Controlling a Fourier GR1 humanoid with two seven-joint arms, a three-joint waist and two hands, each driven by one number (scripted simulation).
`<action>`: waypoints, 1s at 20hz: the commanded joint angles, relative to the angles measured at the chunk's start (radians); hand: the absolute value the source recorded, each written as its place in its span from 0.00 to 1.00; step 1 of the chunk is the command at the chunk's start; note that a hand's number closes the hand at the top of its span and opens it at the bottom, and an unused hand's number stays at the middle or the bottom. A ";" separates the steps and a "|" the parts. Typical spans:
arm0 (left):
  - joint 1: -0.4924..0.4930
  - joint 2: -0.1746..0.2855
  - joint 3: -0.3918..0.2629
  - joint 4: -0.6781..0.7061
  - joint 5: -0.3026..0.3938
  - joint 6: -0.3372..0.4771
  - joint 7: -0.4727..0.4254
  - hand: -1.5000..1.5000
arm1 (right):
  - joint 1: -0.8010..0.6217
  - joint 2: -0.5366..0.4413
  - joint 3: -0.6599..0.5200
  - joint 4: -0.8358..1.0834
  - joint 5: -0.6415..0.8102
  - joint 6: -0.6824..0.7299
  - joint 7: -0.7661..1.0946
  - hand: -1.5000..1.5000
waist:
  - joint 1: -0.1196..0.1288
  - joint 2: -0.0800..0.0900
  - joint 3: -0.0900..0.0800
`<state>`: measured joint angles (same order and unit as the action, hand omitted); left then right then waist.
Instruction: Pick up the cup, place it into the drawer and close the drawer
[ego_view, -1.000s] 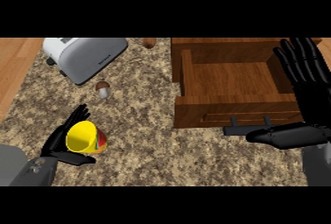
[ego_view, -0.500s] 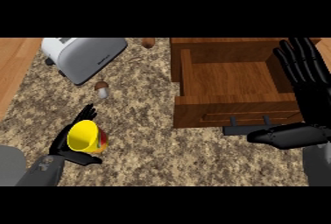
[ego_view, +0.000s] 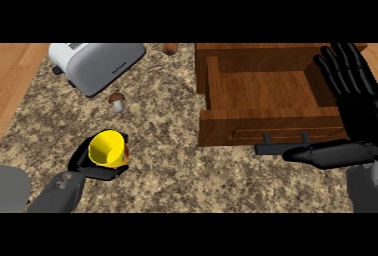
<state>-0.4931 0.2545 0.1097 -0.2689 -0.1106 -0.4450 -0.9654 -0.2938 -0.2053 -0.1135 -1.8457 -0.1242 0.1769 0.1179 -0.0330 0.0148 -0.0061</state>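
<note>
Cup gripped by left hand; right hand spread beside open drawer.

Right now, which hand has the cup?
The left hand, curled round the yellow cup; the right hand is open by the drawer.

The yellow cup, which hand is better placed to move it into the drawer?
Left. The left hand is curled round the yellow cup at the counter's lower left, while the right hand rests open beside the open drawer, holding nothing.
</note>
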 joint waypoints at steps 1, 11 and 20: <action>0.014 -0.012 0.013 -0.040 -0.001 0.039 -0.219 1.00 | -0.005 -0.040 -0.045 0.024 -0.029 0.033 -0.015 0.00 | 0.000 0.001 0.000; 0.006 -0.039 0.136 -0.079 0.135 0.067 -0.263 1.00 | 0.035 -0.009 -0.019 0.008 -0.013 0.017 -0.011 0.00 | 0.011 -0.006 0.002; -0.130 -0.126 0.175 -0.159 0.174 0.249 -0.139 1.00 | 0.039 -0.026 -0.035 0.044 0.005 0.036 -0.060 0.00 | 0.024 -0.012 0.006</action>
<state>-0.5756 0.1450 0.2951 -0.3981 0.0675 -0.2021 -1.0531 -0.2749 -0.2271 -0.1464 -1.8306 -0.1342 0.1960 0.1022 -0.0146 0.0046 -0.0019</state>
